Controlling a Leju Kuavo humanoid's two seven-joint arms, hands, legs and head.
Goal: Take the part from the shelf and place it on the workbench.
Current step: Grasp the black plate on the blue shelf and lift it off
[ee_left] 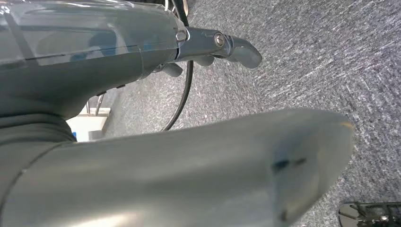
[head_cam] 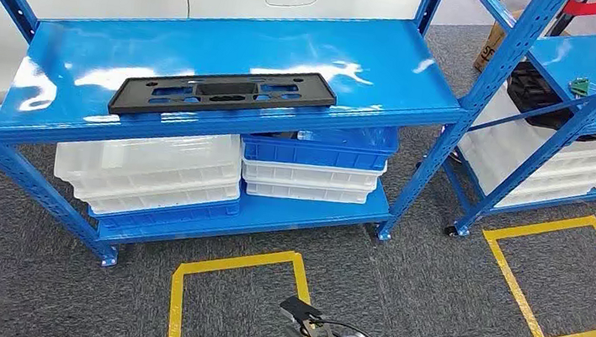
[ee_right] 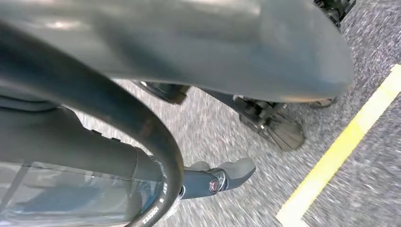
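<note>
On grey carpet taped with yellow squares, the black slotted part [head_cam: 223,92] lies on the blue shelf's [head_cam: 72,41] top deck; both hands, left hand [ee_left: 208,47] and right hand [ee_right: 222,175], hang empty with fingers loosely extended, so I'd step closer and reach level.

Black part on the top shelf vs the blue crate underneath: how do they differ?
The black part is flat, thin and long, with cut-outs; the blue crate is a deeper box with walls. The part lies alone on the top shelf, slightly angled; the crate sits one level down, stacked on white trays. Neither is held.
</note>
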